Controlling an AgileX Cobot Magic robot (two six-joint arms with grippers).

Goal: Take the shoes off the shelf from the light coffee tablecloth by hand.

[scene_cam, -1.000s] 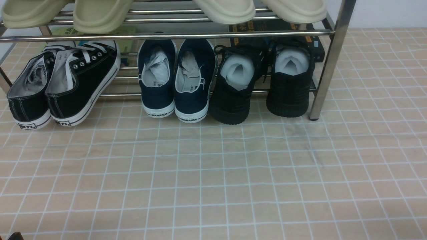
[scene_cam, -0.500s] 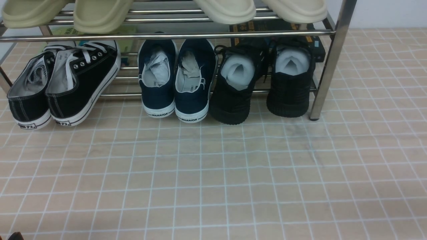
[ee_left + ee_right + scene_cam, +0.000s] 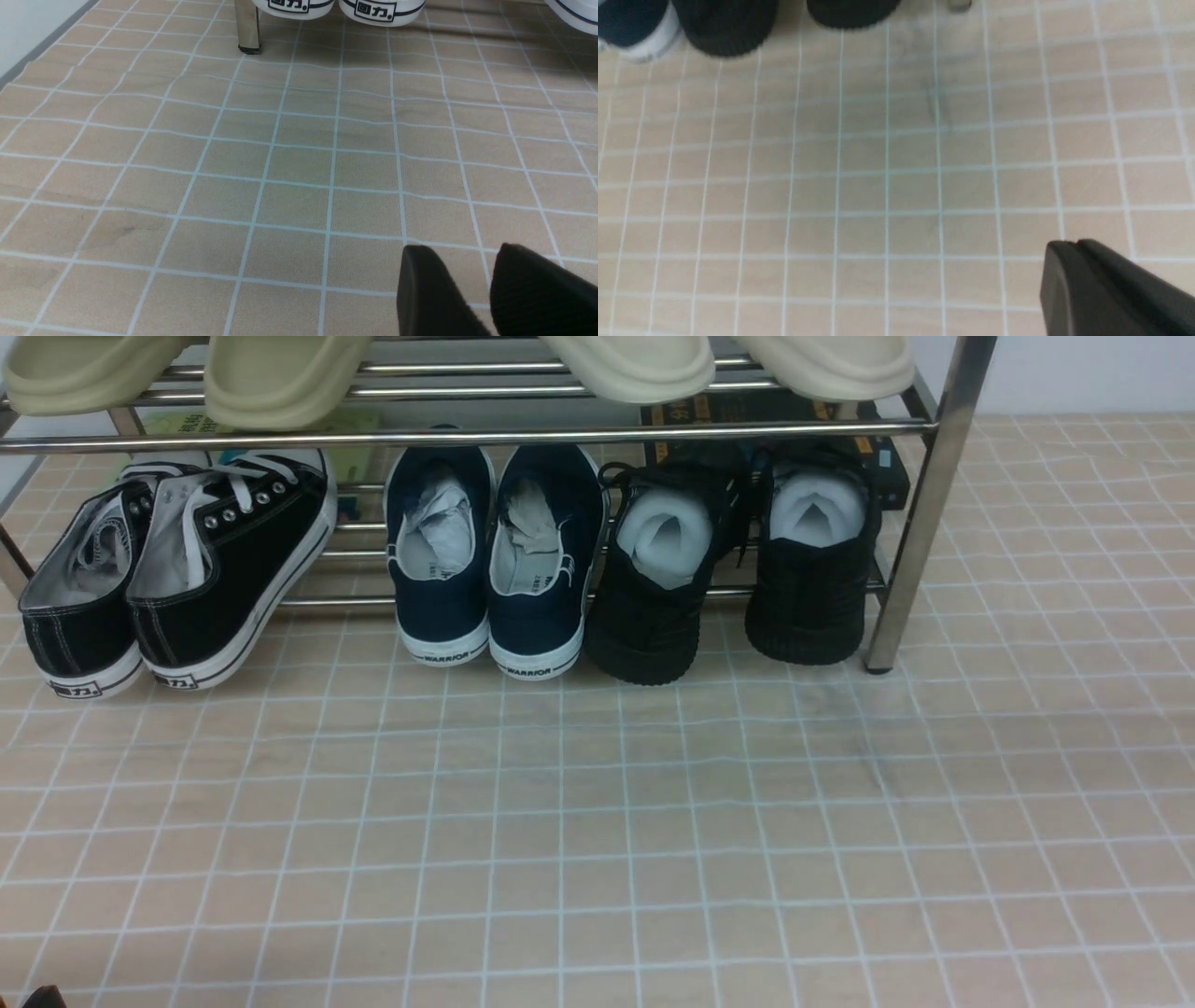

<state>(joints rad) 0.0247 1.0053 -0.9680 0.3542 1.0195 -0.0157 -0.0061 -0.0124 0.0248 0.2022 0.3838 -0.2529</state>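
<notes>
Nothing's moved on the shelf (image 3: 467, 435): shoes (image 3: 808, 602) sit untouched at 1 o'clock, our left gripper (image 3: 465, 252) slightly parted, right gripper (image 3: 1074, 247) pinched closed, empty, so all pickup remains.

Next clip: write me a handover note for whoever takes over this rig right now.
Left gripper: jaws slightly apart, empty, over the tablecloth.
Right gripper: shut, empty, over the same cloth.
Black knit sneakers: both on the bottom tier of the shelf, at the robot's right end, beside the navy pair.
Done: nothing taken off yet.
Left: grasp each sneaker, pull it off the tier and set it on the cloth.
</notes>
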